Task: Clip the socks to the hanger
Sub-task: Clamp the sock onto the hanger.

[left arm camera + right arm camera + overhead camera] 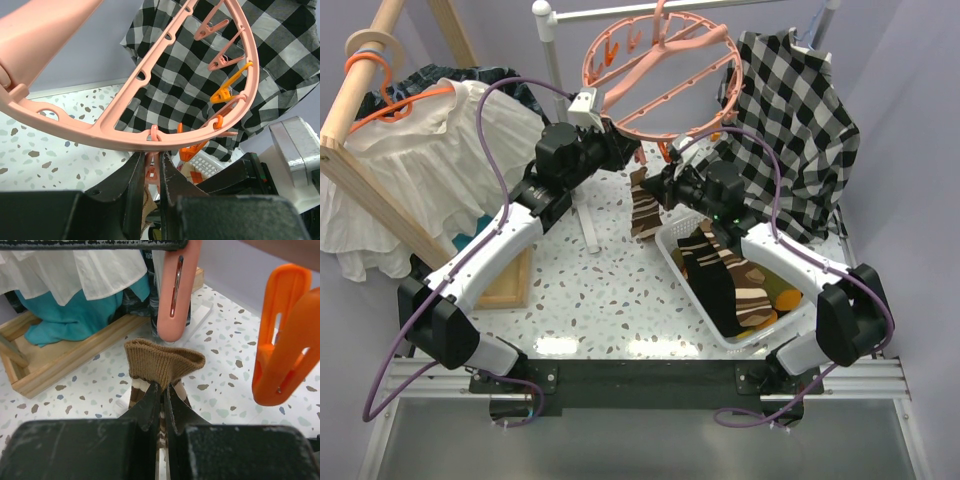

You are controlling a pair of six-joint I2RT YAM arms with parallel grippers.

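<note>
The salmon-pink hanger ring [660, 75] hangs at the back, over the table. Just under its near rim [120, 135], my left gripper [152, 161] is shut on a pink clip [151, 174] that dangles from the ring. My right gripper [164, 387] is shut on the cuff of a brown striped sock [165, 359], directly below that pink clip [172, 290]. From above, the sock [645, 208] hangs down from the right gripper [665, 185], close beside the left gripper [620, 148]. Several more socks [730, 275] lie in the white basket [695, 288].
A black-and-white checked shirt [795, 120] hangs at the back right behind the ring. An orange clip [280, 340] dangles close to the right of the sock. At the left are an orange hanger with a white blouse [430, 150], a wooden frame [365, 190] and a wooden tray [510, 280].
</note>
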